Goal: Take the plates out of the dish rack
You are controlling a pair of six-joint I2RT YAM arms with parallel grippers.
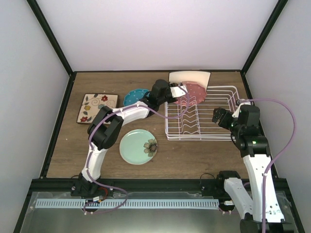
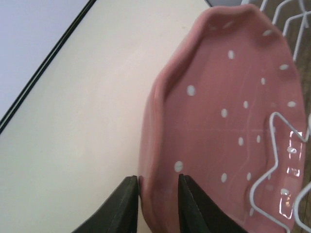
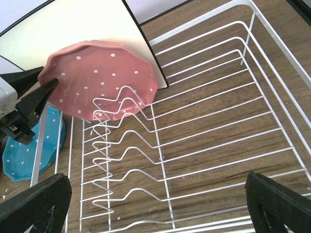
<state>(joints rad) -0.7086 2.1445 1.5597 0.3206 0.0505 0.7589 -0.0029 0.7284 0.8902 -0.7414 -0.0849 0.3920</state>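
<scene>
I find the left gripper (image 2: 156, 180) closing on the rim of the pink dotted plate (image 2: 228, 121) at the dish rack's (image 1: 204, 138) rear. The right gripper (image 3: 156, 177) is spread wide over the rack's right end.

No text, brand or number can be read anywhere (patterns only).

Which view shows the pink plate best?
Right wrist: nearly the whole pink plate shows, leaning in the rack, left gripper at its rim. Left wrist gives only a rim close-up between the fingers; top view shows it small, partly behind the arm.
</scene>
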